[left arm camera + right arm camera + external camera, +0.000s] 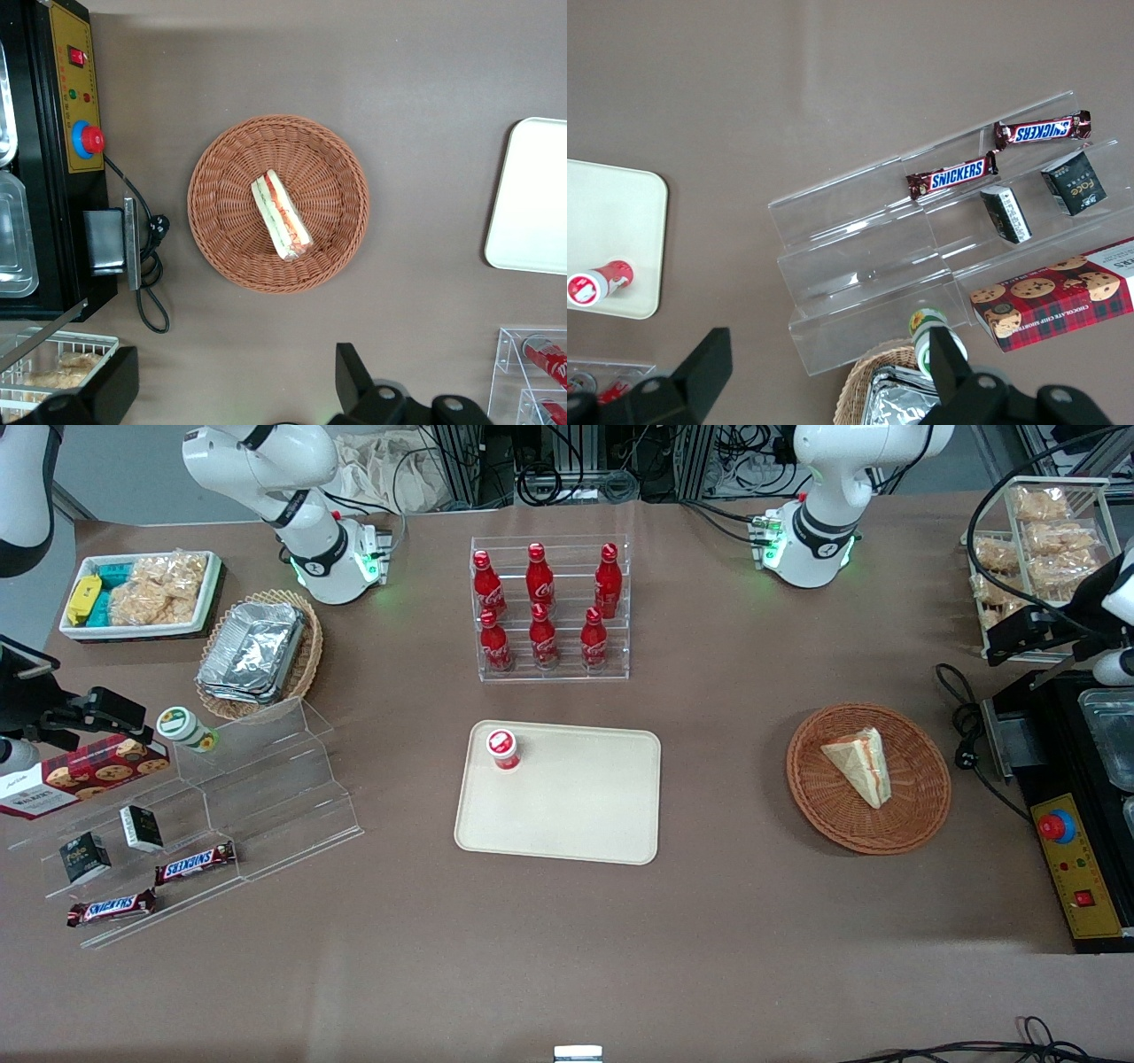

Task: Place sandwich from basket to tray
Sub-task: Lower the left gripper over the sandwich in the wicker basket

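Observation:
The sandwich (859, 766) is a pale triangular wedge with red and green filling stripes. It lies in the round reddish-brown wicker basket (868, 824). Both also show in the left wrist view, the sandwich (281, 215) in the middle of the basket (221, 177). The cream-beige tray (567, 815) lies flat at the table's middle, and its edge shows in the left wrist view (532, 204). My left gripper (1005, 642) hangs open and empty above the table. It is farther from the front camera than the basket and well apart from it (235, 381).
A small red-capped bottle (503, 748) stands on the tray's corner. A rack of red cola bottles (549, 611) stands farther back. A black machine with a red button (1076, 859) and its cable (966, 717) lie beside the basket, with a rack of snack bags (1036, 540) above.

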